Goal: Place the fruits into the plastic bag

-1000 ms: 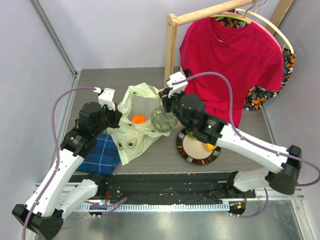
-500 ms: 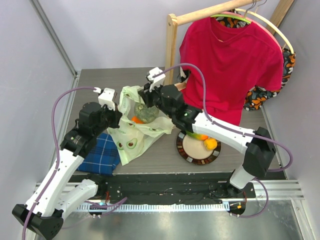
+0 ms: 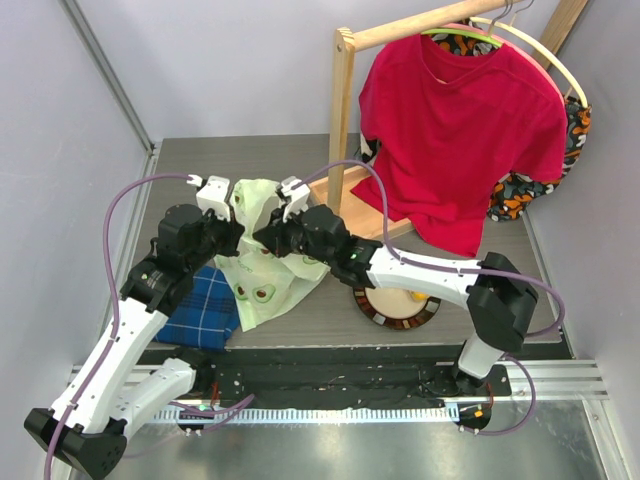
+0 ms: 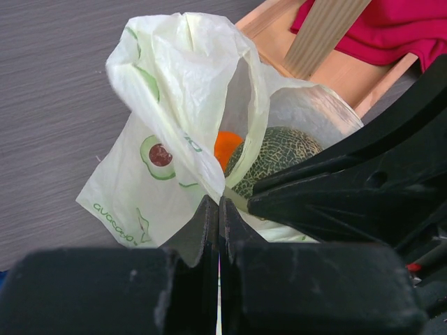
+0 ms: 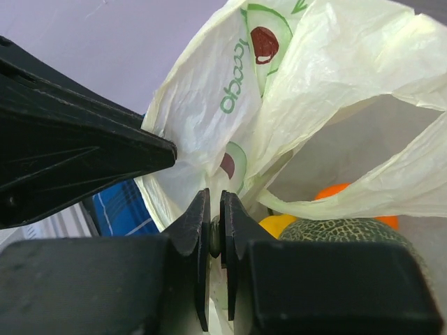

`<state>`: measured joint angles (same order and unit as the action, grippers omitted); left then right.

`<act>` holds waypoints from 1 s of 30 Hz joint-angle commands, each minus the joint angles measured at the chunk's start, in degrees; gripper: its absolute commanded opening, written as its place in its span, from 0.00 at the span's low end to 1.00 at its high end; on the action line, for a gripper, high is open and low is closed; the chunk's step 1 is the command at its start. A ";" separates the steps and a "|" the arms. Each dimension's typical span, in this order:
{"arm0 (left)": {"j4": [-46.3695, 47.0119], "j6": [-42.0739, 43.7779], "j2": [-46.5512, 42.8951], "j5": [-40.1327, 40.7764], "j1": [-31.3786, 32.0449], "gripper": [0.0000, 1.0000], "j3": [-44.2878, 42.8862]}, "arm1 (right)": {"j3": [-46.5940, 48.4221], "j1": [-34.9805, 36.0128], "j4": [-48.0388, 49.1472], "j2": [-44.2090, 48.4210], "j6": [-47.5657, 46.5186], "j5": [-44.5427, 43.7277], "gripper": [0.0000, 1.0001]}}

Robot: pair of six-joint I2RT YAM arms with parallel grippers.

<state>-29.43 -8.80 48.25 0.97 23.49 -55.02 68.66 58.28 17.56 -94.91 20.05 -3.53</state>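
Observation:
The pale yellow-green plastic bag (image 3: 262,285) lies at the table's centre-left with its mouth held open. My left gripper (image 3: 236,234) is shut on a fold of the bag's rim (image 4: 209,178). My right gripper (image 3: 263,238) reaches into the mouth, its jaws shut on a small grey-green stub (image 5: 215,234) of the netted melon (image 5: 342,236), which sits inside the bag (image 5: 328,84). The melon (image 4: 276,157) also shows in the left wrist view, beside an orange (image 4: 227,145). An orange (image 5: 334,190) and a yellow piece (image 5: 278,225) lie in the bag too. Another yellow piece (image 3: 413,297) is on the plate.
The dark round plate (image 3: 372,305) with a patterned rim sits right of the bag, partly under the right arm. A blue plaid cloth (image 3: 205,310) lies left of the bag. A wooden rack (image 3: 342,110) with a red shirt (image 3: 460,130) stands behind.
My right gripper has carried the melon left and down, from above the bag's right edge into the bag's mouth. The left gripper has kept its hold on the rim.

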 commanded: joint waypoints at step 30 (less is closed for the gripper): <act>2.10 -0.43 -1.05 0.43 -0.11 0.00 -0.35 | -1.60 -2.21 0.02 -5.02 13.35 2.39 0.01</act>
<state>-29.43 -8.80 48.23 1.02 23.49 -55.02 67.33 56.03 18.74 -98.91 31.81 -1.19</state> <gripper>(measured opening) 0.013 0.117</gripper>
